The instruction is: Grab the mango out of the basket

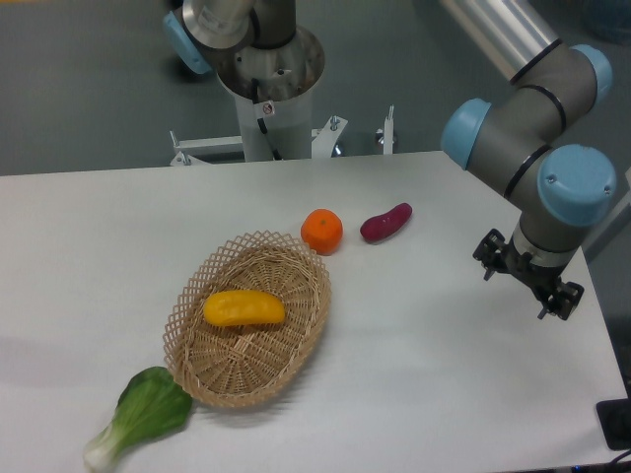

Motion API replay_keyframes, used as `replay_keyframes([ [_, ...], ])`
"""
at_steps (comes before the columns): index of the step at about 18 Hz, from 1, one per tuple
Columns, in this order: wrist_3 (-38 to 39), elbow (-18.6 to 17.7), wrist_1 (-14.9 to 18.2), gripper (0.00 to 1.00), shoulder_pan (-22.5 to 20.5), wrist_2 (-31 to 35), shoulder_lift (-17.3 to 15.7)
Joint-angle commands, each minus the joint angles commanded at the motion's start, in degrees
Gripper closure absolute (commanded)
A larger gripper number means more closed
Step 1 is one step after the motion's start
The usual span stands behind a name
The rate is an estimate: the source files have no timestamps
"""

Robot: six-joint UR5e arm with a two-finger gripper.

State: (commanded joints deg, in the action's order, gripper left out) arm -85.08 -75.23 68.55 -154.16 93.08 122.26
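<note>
Camera view, operator: your pincer (pixel 527 273) hangs at the right side of the table, above the white top and near its right edge, well apart from every item on it. The two dark fingers show under the wrist, spread apart, so I can tell that it is released. Nothing is seen in it. Above it, the arm (pixel 537 118) runs up to the top right in grey segments with light blue joint caps.

Left of the pincer and farther back lies the purple sweet potato (pixel 385 223), and just beside that, to its left, the round tangerine (pixel 321 231), which sits close against the far rim of the basket (pixel 296 360). The mango (pixel 244 308) lies on its side inside the basket, about midway, long axis running left to right. At the basket's near-left rim, a leafy green vegetable (pixel 143 414) rests on the table, touching or nearly touching the wicker.

The table (pixel 444 374) is plain white and matte, with soft shadows. Behind its far edge stands the robot's base column (pixel 266 89) on a white bracket, and the floor beyond is dark grey. A small red-and-white sticker shows on the column; its writing is too small to read. A dark object sits at the lower right corner, cut off by the frame.
</note>
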Motion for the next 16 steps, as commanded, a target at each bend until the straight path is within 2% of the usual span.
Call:
replay_keyframes([
  [5, 0.3, -0.1, 0.2, 0.00, 0.0, -0.4, -0.2],
  [8, 2.2, -1.2, 0.3, 0.00, 1.6, -0.8, -0.9],
  [12, 3.6, -4.9, 0.0, 0.00, 1.8, -7.8, -3.2],
  [16, 4.9, -7.0, -0.1, 0.00, 6.4, -8.2, -4.1],
])
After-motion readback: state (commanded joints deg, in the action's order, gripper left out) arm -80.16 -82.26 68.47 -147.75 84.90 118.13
